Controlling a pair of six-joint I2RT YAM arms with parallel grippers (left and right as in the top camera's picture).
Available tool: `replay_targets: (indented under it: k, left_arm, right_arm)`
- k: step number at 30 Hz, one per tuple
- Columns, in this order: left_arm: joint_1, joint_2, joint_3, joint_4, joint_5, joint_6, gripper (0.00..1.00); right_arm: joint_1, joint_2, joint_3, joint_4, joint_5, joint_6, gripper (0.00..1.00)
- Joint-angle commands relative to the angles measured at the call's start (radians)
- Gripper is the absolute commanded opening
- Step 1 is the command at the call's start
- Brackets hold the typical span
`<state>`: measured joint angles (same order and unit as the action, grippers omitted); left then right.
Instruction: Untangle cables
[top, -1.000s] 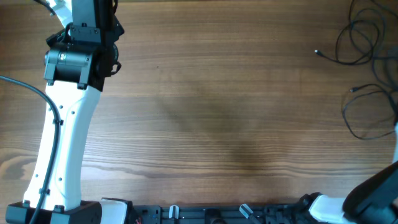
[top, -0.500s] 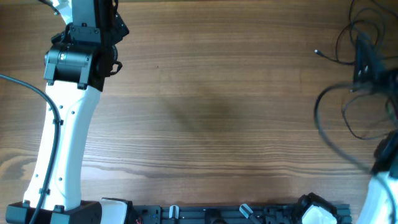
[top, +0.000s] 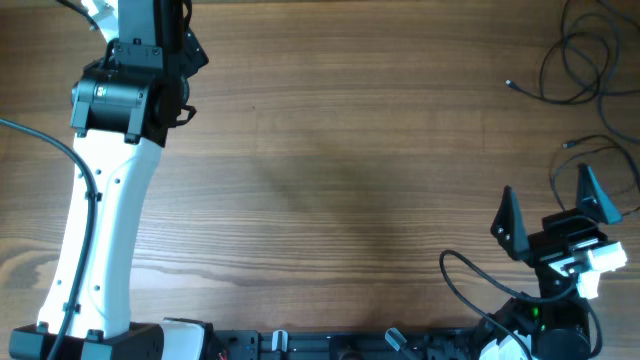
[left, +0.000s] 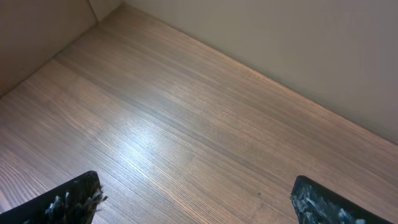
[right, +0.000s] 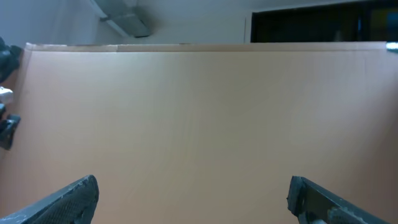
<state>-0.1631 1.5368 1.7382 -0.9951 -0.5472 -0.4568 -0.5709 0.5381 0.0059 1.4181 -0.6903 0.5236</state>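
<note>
Black hair-thin plug-tipped cables (top: 572, 102) may slip through or knot tighter under the wide-open, empty right tool (top: 550, 210); left tool (left: 199, 205) equally open, empty.

Cut off at the edge
Beyond the right gripper's fingers (top: 508, 225), the cables (top: 544, 70) leave frame; plug tips small but visible.
</note>
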Motion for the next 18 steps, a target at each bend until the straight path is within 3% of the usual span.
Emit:
replay_targets:
  k: [1,4,8,9,18]
  left_arm:
    - [-0.003,-0.012,-0.001,-0.008,0.029,0.008,1.0]
    - [-0.003,-0.012,-0.001,-0.008,0.042,0.008,1.0]
    - [-0.003,-0.012,-0.001,-0.021,0.042,0.008,1.0]
    - [-0.003,-0.012,-0.001,-0.035,0.042,0.008,1.0]
    - [-0.003,-0.012,-0.001,-0.053,0.042,0.008,1.0]
  right_arm:
    - [0.064,-0.006,0.001,0.006,0.002,-0.029,1.0]
    - [0.13,-0.006,0.0,-0.042,0.026,-0.166,1.0]
    - [0.192,-0.006,0.0,-0.43,0.212,-0.159,1.0]
    - [0.212,-0.006,0.0,-0.612,0.284,-0.158,1.0]
    - [0.218,-0.005,0.0,-1.252,0.451,-0.157,1.0]
